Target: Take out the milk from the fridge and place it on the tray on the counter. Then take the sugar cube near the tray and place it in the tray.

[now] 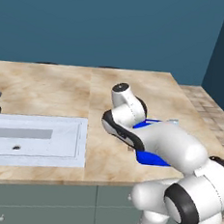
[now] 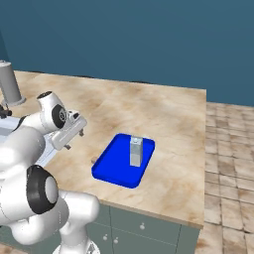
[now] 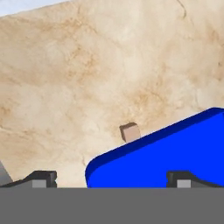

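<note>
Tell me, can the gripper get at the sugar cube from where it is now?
Probably yes. The sugar cube sits on bare counter beside the tray, with the open gripper hanging apart from it and nothing between.

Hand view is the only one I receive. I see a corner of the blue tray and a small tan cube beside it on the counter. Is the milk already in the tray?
Observer: Yes. In the right base view the milk stands upright inside the tray, toward its right side.
Operator: Good. Is the end effector already down at the sugar cube?
Observer: No. The end effector hangs above the counter, to the left of the sugar cube in that view, and is not touching it.
</note>
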You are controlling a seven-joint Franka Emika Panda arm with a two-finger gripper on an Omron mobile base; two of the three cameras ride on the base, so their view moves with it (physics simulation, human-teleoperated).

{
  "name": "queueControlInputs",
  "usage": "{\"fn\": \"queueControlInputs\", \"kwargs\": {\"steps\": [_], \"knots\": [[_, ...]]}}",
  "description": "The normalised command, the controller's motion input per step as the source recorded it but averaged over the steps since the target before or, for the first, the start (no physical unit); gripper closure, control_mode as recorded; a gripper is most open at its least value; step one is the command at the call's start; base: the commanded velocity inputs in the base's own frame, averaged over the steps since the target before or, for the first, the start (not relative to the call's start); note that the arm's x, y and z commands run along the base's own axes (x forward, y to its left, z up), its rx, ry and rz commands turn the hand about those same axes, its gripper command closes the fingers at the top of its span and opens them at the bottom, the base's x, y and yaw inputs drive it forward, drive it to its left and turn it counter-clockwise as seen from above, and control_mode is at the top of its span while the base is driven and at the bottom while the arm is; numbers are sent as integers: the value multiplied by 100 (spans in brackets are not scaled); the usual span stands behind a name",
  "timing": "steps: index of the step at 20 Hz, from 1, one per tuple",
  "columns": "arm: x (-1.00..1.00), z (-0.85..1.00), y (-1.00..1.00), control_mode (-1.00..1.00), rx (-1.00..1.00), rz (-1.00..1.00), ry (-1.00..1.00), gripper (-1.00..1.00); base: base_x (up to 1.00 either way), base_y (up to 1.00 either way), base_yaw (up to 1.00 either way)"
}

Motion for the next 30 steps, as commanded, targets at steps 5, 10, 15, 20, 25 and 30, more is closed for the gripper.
{"fn": "queueControlInputs", "kwargs": {"steps": [5,10,15,20,25,30], "knots": [[-7,-16,-30,-100,1,2,14,-100,0,0,0],[-4,-8,-9,-100,0,9,4,-100,0,0,0],[0,-22,-3,-100,2,17,1,-100,0,0,0],[0,-35,-6,-100,1,13,0,-100,0,0,0],[2,-32,0,-100,0,2,0,-100,0,0,0],[5,-26,0,-100,0,0,0,-100,0,0,0]]}}
